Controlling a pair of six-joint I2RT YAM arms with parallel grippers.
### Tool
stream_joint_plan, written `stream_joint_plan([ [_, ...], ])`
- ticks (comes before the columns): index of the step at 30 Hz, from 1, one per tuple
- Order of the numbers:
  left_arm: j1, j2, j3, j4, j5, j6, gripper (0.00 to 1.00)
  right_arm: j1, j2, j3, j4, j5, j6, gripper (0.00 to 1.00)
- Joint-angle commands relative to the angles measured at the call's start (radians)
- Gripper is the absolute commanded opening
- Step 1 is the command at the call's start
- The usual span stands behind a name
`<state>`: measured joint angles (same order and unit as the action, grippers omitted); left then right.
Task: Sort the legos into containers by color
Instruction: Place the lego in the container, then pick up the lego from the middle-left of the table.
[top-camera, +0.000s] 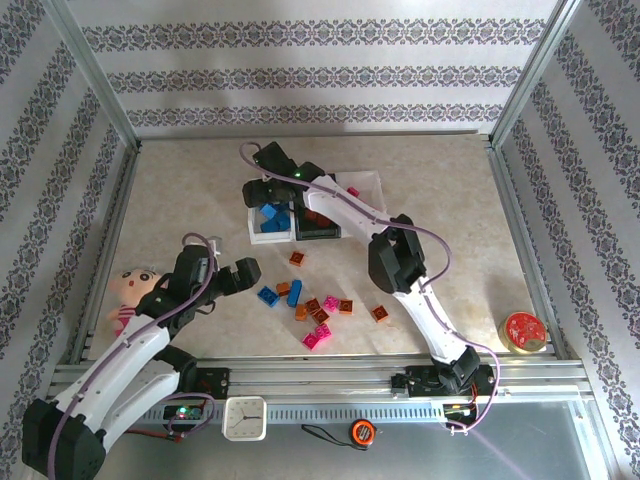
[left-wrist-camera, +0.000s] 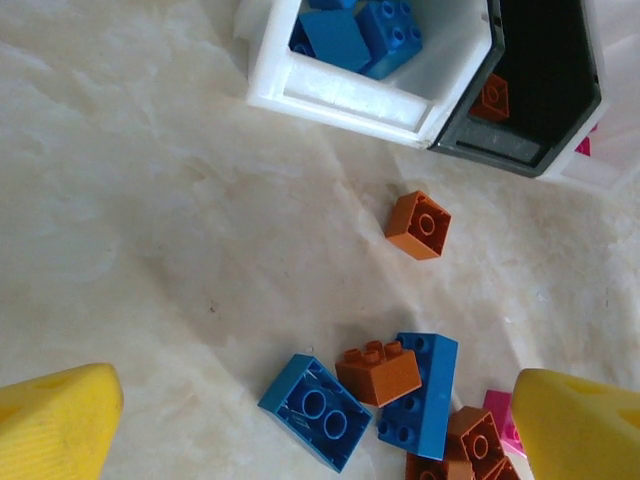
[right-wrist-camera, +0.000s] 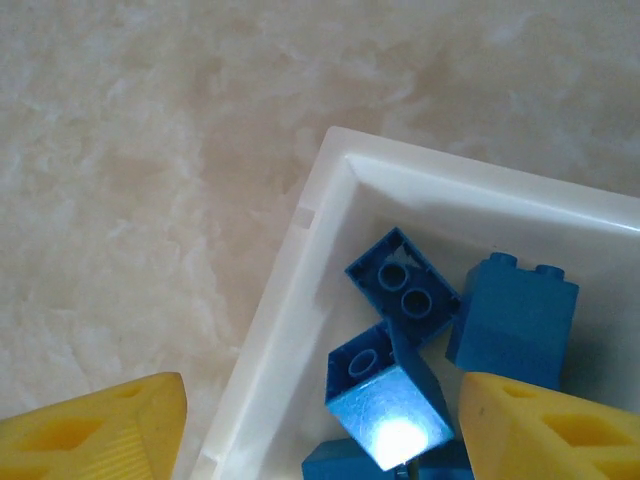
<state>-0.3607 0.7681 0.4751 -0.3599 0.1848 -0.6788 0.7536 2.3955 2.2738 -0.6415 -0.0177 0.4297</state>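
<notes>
Three joined containers stand at mid-table: a white bin holding blue legos, a black bin and a white bin. My right gripper hangs open over the left white bin. Blue bricks lie below it, and one blue brick sits between its fingers without touching them. My left gripper is open over loose legos: an upturned blue brick, an orange-brown brick and a long blue brick. Another orange-brown brick lies nearer the black bin.
More loose orange-brown and pink bricks are scattered toward the near edge, with one orange-brown brick apart on the right. A doll lies at the left edge and a round red tin at the right. A small clock sits on the front rail.
</notes>
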Motion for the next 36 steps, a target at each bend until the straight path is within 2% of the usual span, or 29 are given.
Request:
stream_joint_plan([
  [1,-0.004,0.035,0.019,0.002,0.058,0.038,0.93,0.008,-0.209,-0.185,0.106,-0.016,-0.016,0.73],
  [4,-0.015,0.087,0.028,0.025,0.083,0.042,0.85,0.009,-0.373,-0.452,0.220,-0.026,-0.011,0.73],
  [9,-0.095,0.192,0.050,0.060,0.057,0.057,0.80,0.003,-0.616,-0.807,0.325,-0.015,0.002,0.72],
  [15,-0.187,0.354,0.127,-0.024,-0.024,0.093,0.74,-0.013,-0.819,-1.058,0.350,0.015,0.018,0.73],
  [18,-0.230,0.391,0.140,-0.049,-0.049,0.094,0.74,-0.023,-0.883,-1.137,0.361,0.025,0.029,0.73],
  [23,-0.275,0.436,0.152,-0.063,-0.095,0.115,0.85,-0.038,-0.933,-1.198,0.379,0.028,0.050,0.74],
  [29,-0.334,0.524,0.226,-0.132,-0.216,0.174,0.82,-0.050,-0.959,-1.211,0.387,0.031,0.053,0.74],
  [36,-0.375,0.619,0.240,-0.128,-0.275,0.193,0.82,-0.068,-0.989,-1.238,0.392,0.033,0.056,0.74],
])
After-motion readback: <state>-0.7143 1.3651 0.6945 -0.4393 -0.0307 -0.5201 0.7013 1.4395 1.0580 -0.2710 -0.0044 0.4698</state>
